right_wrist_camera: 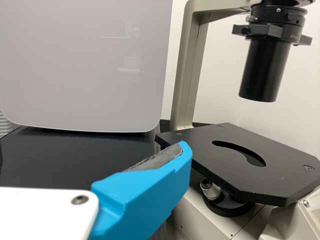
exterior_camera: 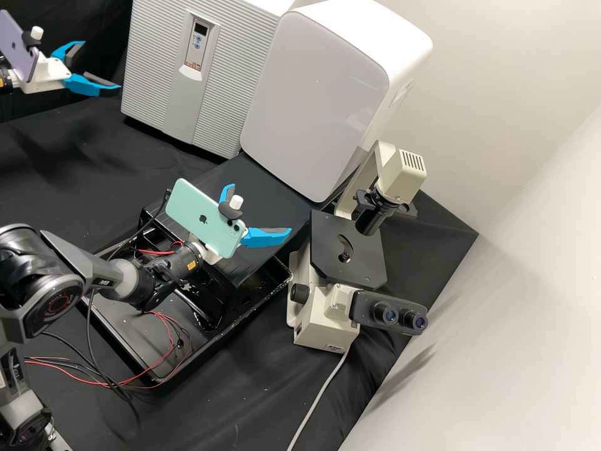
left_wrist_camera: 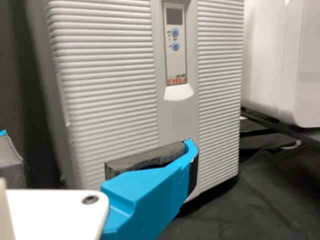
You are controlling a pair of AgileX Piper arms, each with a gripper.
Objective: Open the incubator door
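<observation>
While the left tool (exterior_camera: 101, 65) is hanging open, facing the ribbed incubator (exterior_camera: 156, 75), the right tool (exterior_camera: 261, 208) is standing open near the microscope (exterior_camera: 335, 319).

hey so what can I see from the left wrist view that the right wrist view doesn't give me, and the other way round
Left wrist view: the control panel, with a small display and blue buttons.

Right wrist view: the microscope's arm, its black stage with a curved slot, and a black cylinder above it.

Both: the white cabinet, the ribbed cabinet, a sliver in the right wrist view, and part of each view's own gripper: left gripper, right gripper, jaws apart.
</observation>
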